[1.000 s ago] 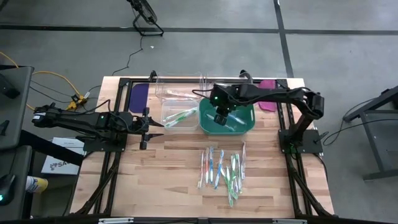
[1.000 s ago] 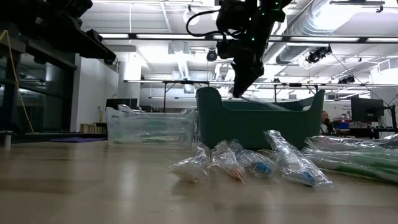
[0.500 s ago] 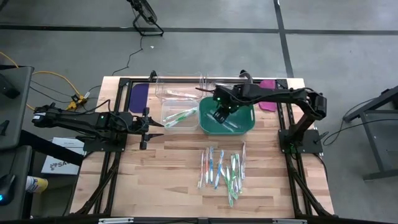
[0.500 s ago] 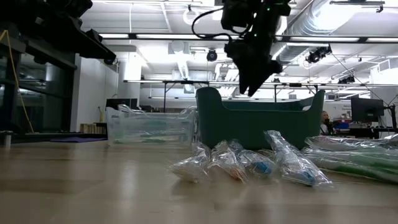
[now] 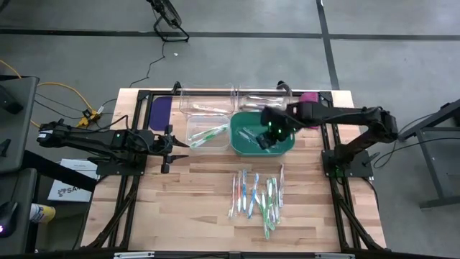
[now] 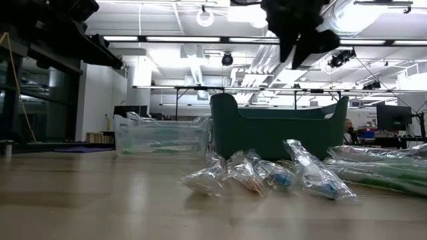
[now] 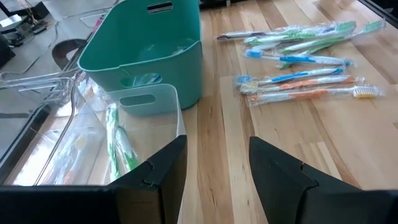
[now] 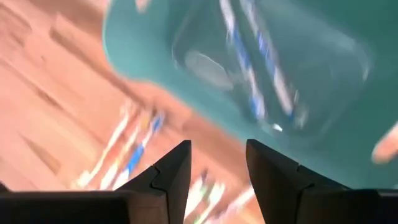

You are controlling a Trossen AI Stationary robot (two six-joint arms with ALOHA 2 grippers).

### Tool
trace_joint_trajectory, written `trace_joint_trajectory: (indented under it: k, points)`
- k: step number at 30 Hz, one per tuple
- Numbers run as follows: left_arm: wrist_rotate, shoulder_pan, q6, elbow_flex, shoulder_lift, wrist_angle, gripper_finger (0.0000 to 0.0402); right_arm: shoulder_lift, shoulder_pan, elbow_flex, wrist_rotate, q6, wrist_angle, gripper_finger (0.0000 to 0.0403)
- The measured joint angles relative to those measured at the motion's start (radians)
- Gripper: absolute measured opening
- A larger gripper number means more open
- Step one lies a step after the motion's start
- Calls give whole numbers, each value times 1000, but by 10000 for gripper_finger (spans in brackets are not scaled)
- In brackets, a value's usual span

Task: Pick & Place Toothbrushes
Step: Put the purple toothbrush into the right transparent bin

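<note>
The right gripper point(image 5: 267, 137) hangs over the green bin point(image 5: 286, 147) near the table's far edge, jaws parted and empty. Inside the bin lies what looks like a wrapped toothbrush point(image 8: 252, 68), blurred. Most toothbrushes point(image 5: 255, 196) lie bagged toward the table's near edge. The left gripper point(image 5: 167, 144) waits by the clear bin point(image 5: 205, 119), jaws apart, holding nothing.

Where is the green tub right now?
In the high view the green tub sits toward the table's far edge, right of the clear bins, with the loose toothbrushes lying nearer the front and the right gripper above it.
</note>
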Motion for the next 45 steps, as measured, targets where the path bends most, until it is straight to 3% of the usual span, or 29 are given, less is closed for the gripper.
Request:
trace_joint_trajectory:
  k: [12, 21, 34, 45]
  points:
    - [0, 0, 0, 0, 0, 2, 166, 1, 264, -130, 1, 396, -29, 162]
    - [-1, 0, 0, 0, 0, 3, 166, 2, 334, -345, 2, 650, 85, 174]
    - [-1, 0, 0, 0, 0, 3, 166, 3, 333, -540, 58, 790, 285, 177]
    - [-1, 0, 0, 0, 0, 3, 166, 35, 333, -567, 85, 794, 340, 176]
